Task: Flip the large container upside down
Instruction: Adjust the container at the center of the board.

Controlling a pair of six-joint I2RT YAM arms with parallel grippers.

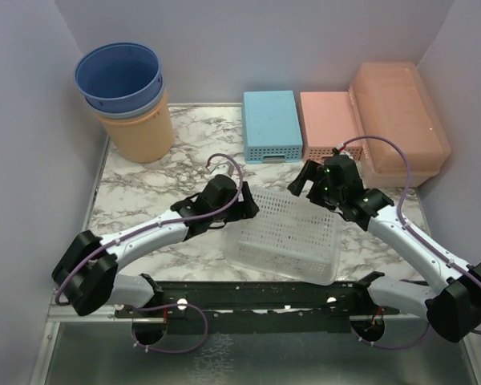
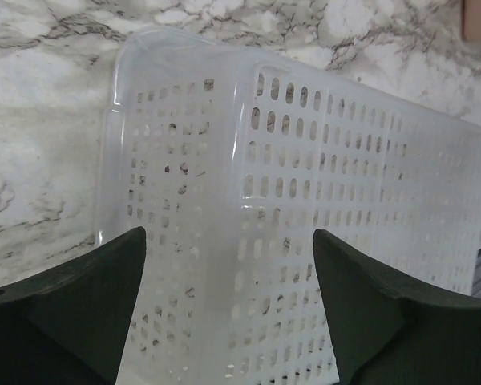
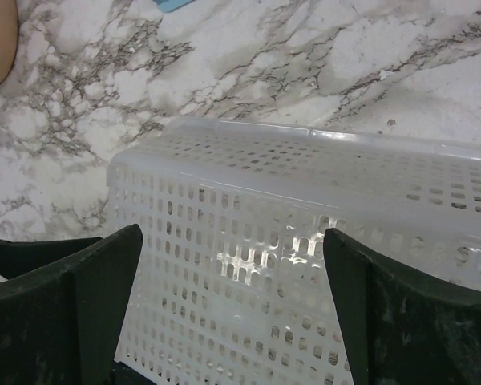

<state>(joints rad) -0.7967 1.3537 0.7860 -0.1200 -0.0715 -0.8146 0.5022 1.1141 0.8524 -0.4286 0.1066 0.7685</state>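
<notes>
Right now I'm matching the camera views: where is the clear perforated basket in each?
Top external: clear perforated basket at centre, slightly low.
Left wrist: fills centre and right.
Right wrist: fills the lower half.
Shared landmark: the marble tabletop around it.

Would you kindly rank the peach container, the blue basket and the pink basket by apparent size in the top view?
1. peach container
2. blue basket and pink basket: these look alike, and the pink one is partly hidden.
</notes>
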